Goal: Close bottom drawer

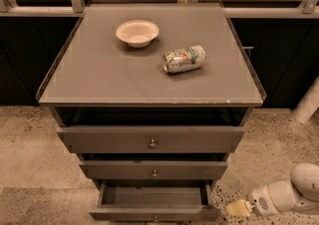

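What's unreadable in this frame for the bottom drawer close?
- Bottom drawer front: lower part cut off by the frame's bottom edge, camera view.
- Drawer's inside back: hidden under the middle drawer.
- Gripper, low right by the drawer's front corner: contact with it cannot be told.
- Arm: cut off by the right edge.

the white, rounded robot arm (pixel 305 183) enters from the bottom right corner of the camera view and reaches leftward, almost level, dipping slightly toward its tip. its pale cylindrical wrist section (pixel 273 199) carries a small dark vented patch on the side. at the end sits the cream-yellow gripper (pixel 238 208), a blunt tip pointing left, held low in the view. another white tubular link (pixel 309 102) slants upward at the right edge.
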Robot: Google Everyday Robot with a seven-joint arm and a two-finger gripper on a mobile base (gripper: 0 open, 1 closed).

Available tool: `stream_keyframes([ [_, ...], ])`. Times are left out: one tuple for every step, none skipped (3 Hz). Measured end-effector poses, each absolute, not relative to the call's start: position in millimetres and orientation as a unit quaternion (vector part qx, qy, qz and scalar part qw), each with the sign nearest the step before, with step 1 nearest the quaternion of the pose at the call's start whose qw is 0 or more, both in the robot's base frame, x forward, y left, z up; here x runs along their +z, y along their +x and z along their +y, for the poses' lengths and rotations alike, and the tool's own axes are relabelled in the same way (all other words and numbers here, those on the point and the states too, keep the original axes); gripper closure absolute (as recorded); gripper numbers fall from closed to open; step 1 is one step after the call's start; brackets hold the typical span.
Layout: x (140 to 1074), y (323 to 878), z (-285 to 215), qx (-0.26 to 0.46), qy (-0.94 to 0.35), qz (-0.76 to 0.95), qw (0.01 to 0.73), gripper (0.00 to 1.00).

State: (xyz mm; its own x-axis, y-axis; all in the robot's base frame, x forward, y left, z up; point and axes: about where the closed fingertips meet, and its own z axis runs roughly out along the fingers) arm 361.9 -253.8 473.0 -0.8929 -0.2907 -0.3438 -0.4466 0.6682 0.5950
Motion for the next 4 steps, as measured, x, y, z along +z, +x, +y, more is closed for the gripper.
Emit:
stream_keyframes([
  [403.5, 351.3, -266.5, 0.380, -0.142, 0.910, 0.083, 1.00],
  [349.8, 352.0, -273.1, 0.391, -0.097, 0.912, 0.076, 1.00],
  [322.1, 369.2, -276.5, 0.388, -0.078, 0.914, 0.087, 1.00],
  [321.9, 369.1, -276.2, 0.388, -0.078, 0.914, 0.087, 1.00],
])
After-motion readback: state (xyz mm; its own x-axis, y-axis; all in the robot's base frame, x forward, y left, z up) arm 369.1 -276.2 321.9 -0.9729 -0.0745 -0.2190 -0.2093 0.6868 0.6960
